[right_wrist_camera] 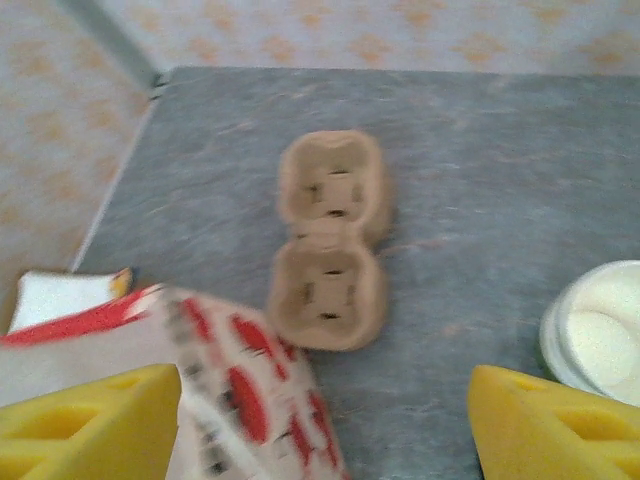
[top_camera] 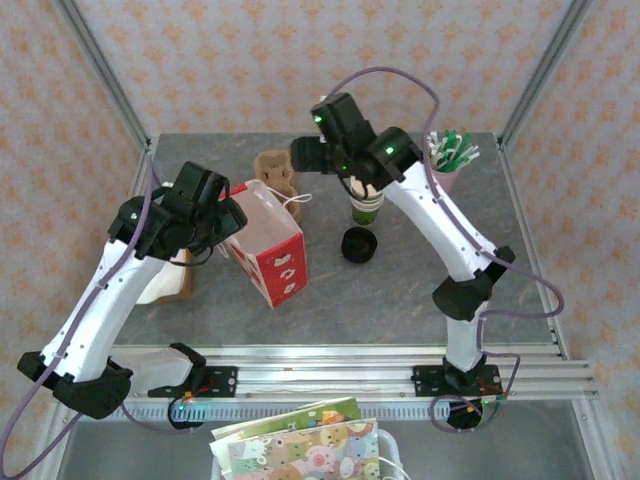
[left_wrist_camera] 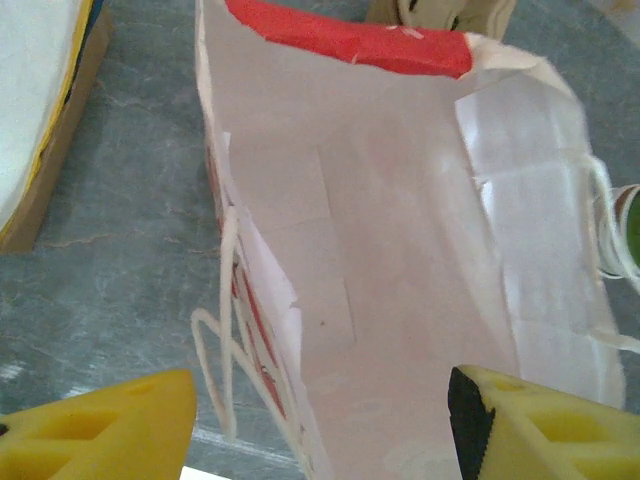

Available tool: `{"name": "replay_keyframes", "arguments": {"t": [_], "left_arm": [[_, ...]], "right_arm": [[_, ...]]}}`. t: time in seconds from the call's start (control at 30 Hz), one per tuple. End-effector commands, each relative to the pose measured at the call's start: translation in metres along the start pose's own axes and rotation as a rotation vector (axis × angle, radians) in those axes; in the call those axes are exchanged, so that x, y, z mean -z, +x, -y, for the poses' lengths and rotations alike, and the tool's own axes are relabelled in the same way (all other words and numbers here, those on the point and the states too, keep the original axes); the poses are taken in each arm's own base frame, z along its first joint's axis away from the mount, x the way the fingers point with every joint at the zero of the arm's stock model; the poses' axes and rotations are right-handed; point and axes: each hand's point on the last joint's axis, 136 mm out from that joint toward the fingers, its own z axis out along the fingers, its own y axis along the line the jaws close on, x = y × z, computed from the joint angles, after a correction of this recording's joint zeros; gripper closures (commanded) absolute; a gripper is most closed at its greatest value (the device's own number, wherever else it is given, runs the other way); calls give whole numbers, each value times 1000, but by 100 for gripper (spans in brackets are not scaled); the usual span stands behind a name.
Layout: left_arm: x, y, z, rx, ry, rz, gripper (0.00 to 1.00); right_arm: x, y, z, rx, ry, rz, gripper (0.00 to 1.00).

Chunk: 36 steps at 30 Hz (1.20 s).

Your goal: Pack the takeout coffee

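The takeout coffee is not packed yet. A red-and-white paper bag (top_camera: 268,246) leans at the table's middle left, and its pale inside (left_wrist_camera: 400,260) holds nothing I can see. My left gripper (top_camera: 226,216) is at the bag's mouth. It (left_wrist_camera: 320,432) is open, with the bag's near wall and string handle (left_wrist_camera: 225,340) between its fingers. My right gripper (top_camera: 305,155) hangs open above the brown pulp cup carrier (right_wrist_camera: 330,240), with nothing between its fingers (right_wrist_camera: 555,425).
A stack of lidless green cups (top_camera: 367,208) with a cream inside (right_wrist_camera: 600,335) stands right of the carrier. A loose black lid (top_camera: 358,244) lies in front of it. A pink cup of straws (top_camera: 450,160) is at the back right. A flat box (left_wrist_camera: 40,130) lies left of the bag.
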Motion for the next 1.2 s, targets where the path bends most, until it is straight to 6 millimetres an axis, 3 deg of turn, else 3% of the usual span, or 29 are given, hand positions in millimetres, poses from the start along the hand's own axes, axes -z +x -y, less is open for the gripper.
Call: {"name": "replay_keyframes", "arguments": {"t": [0.0, 0.27, 0.5, 0.83, 1.17], "left_arm": [[19, -16, 15, -3, 52, 57, 29], [28, -17, 72, -109, 114, 108, 25], [35, -12, 112, -193, 175, 137, 25], [31, -9, 154, -276, 234, 177, 25], [27, -13, 172, -335, 228, 191, 24]], "right_arm": [[-1, -3, 54, -128, 120, 6, 25], [-35, 41, 152, -209, 369, -152, 26], [-60, 63, 196, -248, 429, -215, 32], [-91, 65, 202, -253, 413, -252, 48], [-98, 67, 204, -260, 409, -252, 71]]}}
